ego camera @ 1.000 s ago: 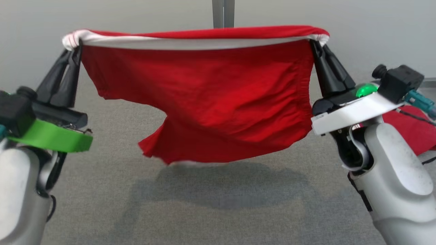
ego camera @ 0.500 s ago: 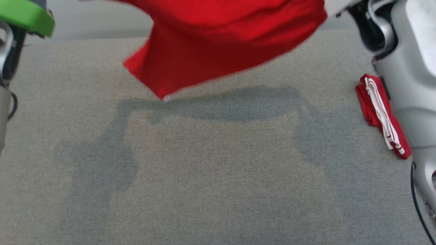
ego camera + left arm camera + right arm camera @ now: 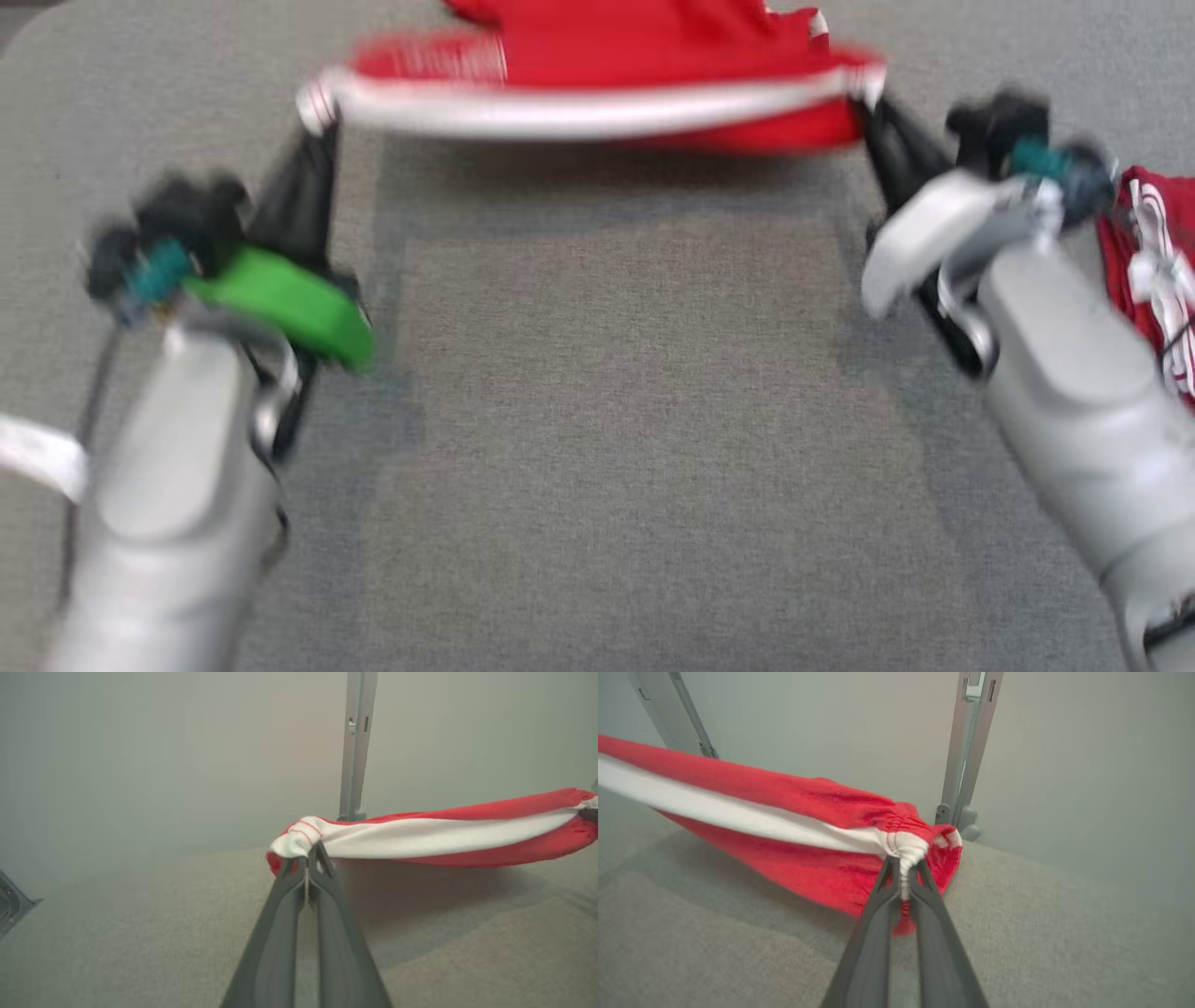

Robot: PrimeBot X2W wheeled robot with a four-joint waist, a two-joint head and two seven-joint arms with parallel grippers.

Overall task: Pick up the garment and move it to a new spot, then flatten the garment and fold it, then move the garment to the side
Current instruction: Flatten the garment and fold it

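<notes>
Above the grey fabric desk [image 3: 597, 420], left pincer [image 3: 306, 858] and right pincer [image 3: 903, 870] pinch opposite ends of the red, white-banded cloth garment [image 3: 444, 833].

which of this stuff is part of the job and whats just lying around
Part of the job:
red shorts, white side stripe stretched between the two pincers
left pincer, shut on one end of the side stripe
right pincer, shut on the other end

Just lying about:
folded red-and-white garment, beside the right arm
metal post, behind the table
</notes>
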